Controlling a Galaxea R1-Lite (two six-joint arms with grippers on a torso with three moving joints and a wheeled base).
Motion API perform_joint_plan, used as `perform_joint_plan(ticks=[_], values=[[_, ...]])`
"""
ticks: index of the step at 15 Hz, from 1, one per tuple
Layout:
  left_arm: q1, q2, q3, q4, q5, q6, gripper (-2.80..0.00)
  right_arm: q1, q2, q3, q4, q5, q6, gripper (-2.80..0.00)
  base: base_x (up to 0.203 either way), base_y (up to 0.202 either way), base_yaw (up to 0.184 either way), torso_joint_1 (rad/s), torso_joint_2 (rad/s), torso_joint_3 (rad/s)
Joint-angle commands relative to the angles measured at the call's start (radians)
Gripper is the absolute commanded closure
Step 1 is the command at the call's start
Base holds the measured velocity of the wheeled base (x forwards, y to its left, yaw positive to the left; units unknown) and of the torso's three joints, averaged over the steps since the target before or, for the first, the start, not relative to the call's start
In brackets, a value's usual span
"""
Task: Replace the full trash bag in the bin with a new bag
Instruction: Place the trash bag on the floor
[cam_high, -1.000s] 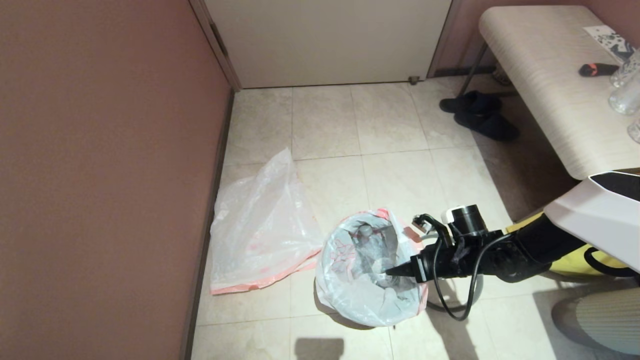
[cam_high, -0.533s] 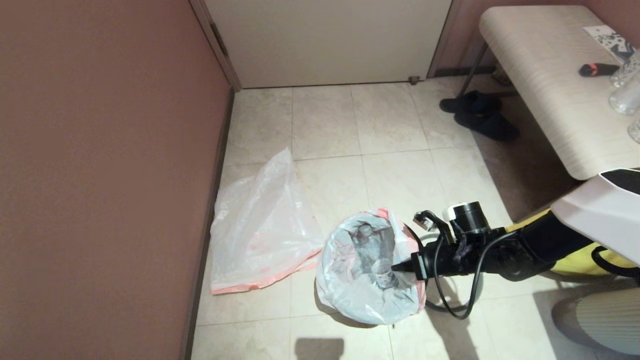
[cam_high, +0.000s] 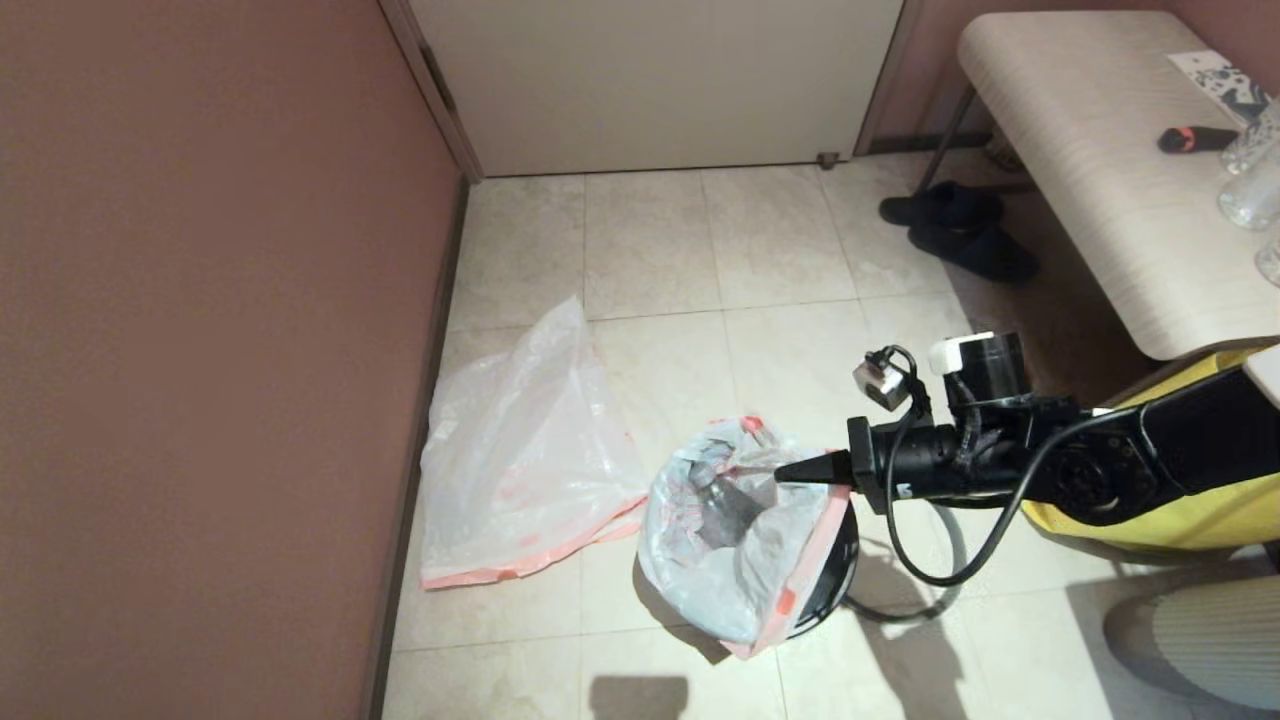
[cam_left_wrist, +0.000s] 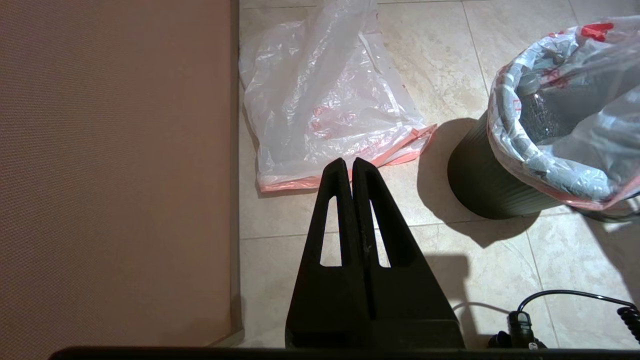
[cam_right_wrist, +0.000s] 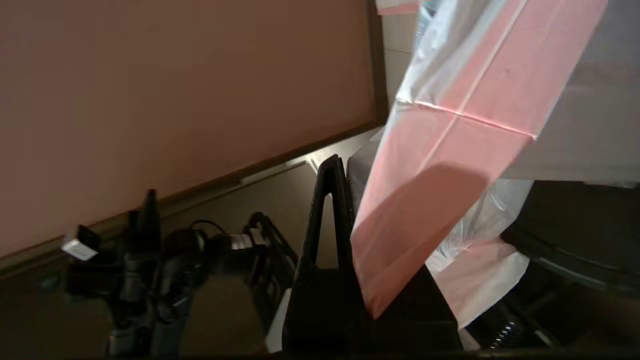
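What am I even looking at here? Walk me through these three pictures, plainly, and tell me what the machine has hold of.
This is a two-armed robot, and each arm ends in a gripper with two fingers. The wide picture comes from a camera on its head, looking down at a tiled floor. The other two come from cameras on its wrists, looking along the fingers.

On the floor stands the bin, a small black wastebasket lined with the full trash bag. Beside it, by the wall, the new bag lies flat. Dark shoes sit under a table.

The right gripper is shut on the full bag's pink rim band, holding that edge up off the bin. The left gripper is shut and empty, parked above the floor near the new bag.
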Motion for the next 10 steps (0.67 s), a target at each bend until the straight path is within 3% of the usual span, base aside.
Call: perform_joint_plan(ticks=[1,10], values=[[0.000,0.000,0.000,0.000,0.000,-0.001,0.00,0.015,-0.096,-0.004,-0.001,0.008,0.035,0.00,0.000,0.000,0.000,0.000,0.00,0.000],[0.000,0.000,0.000,0.000,0.000,-0.001,0.00,0.108,-0.298,-0.007,0.008,0.000,0.038,0.00,0.000,0.000,0.000,0.000,0.00,0.000]])
